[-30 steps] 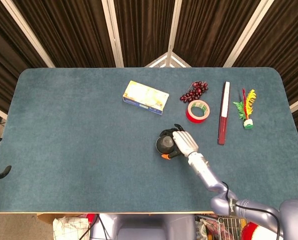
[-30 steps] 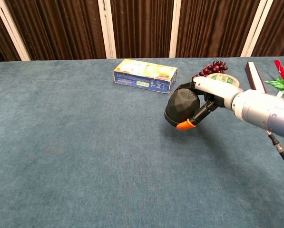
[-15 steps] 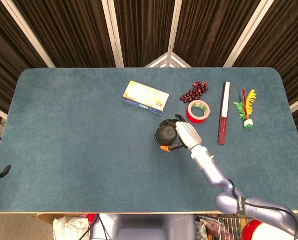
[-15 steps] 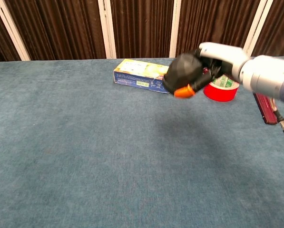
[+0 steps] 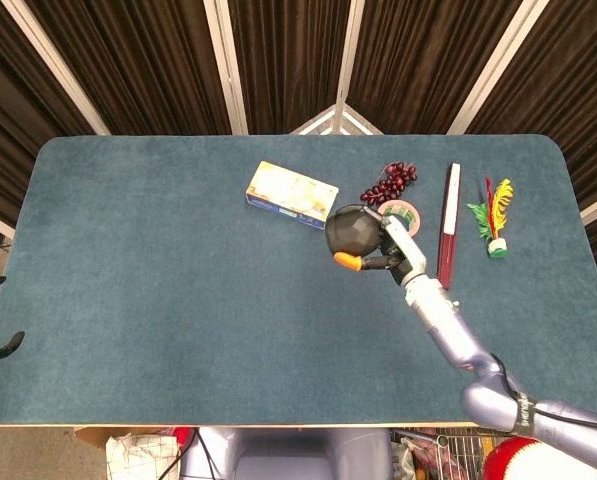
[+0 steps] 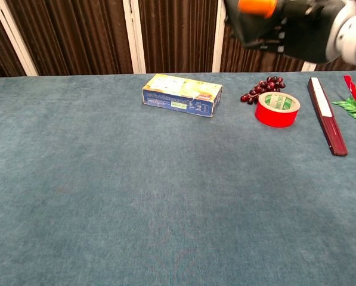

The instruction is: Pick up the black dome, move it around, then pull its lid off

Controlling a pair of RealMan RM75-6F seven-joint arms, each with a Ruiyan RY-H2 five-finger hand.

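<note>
Head view: high above, looking straight down; takes in the whole blue table (image 5: 158,300) and the curtains beyond
Chest view: low at the near edge, facing across; close
Shared: blue box (image 5: 292,195) (image 6: 182,95); red tape (image 6: 277,109)

In the chest view my right hand (image 6: 312,27) and the black dome (image 6: 255,21) are blurred and cropped at the top edge (the lid seam is unreadable).
</note>
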